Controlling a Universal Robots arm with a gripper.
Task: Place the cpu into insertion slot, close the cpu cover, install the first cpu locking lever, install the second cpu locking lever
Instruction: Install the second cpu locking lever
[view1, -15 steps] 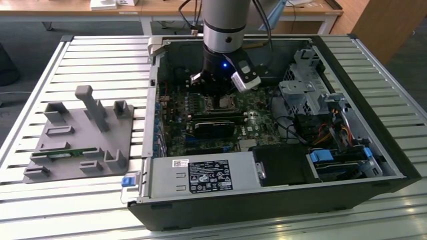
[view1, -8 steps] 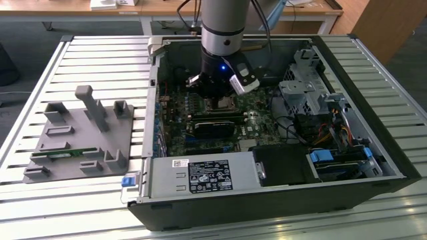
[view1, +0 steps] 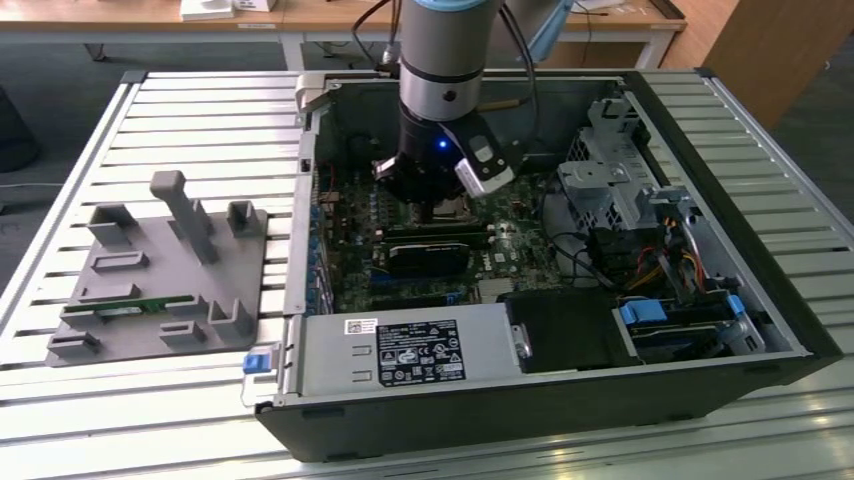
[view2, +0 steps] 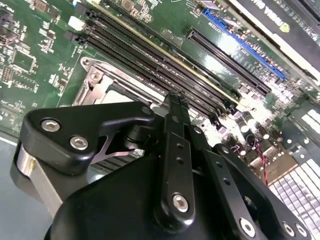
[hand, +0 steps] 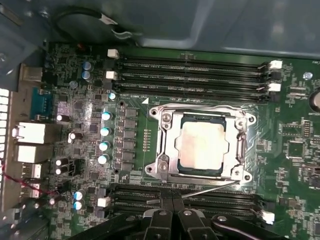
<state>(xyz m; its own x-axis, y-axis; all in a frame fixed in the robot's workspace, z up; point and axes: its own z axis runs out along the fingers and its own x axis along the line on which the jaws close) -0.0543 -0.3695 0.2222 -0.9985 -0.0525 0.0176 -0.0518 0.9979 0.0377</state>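
Slatted surface (view1: 160, 120), open PC case; cpu (hand: 204, 145) sits under the cpu cover (hand: 172, 150); pincer (hand: 172, 212) shut beside a loose lever (hand: 210, 189); I'd press slow and straight.

A robotics lab or workshop: an open computer case (view1: 534, 330) lies on a slatted metal tabletop (view1: 80, 130) under a robot arm (view1: 447, 60), beside a grey parts fixture (view1: 160, 270), with wooden desks (view1: 334, 18) behind.

- The cpu (hand: 204, 145), a flat silvery-beige square, is lying seated in the insertion slot (hand: 172, 150);
- the cpu cover (hand: 233, 152), a thin silver frame, is lying closed flat around the chip's top.
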